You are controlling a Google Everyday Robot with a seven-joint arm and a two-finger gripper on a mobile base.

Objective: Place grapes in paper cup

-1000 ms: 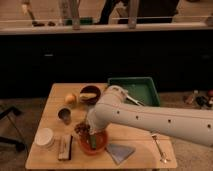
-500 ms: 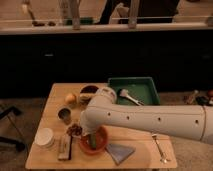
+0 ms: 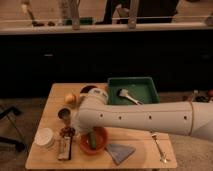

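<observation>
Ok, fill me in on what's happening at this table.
The robot's white arm reaches across the wooden table, with its gripper down at the left, near the grapes and the small metal cup. The gripper is shut; whether it holds the grapes is unclear. The paper cup stands at the left edge, beside the flat brown block.

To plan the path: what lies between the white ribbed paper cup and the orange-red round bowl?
In the camera view, the dark reddish grapes and a flat brown block lie there; the gripper is by the grapes.
</observation>
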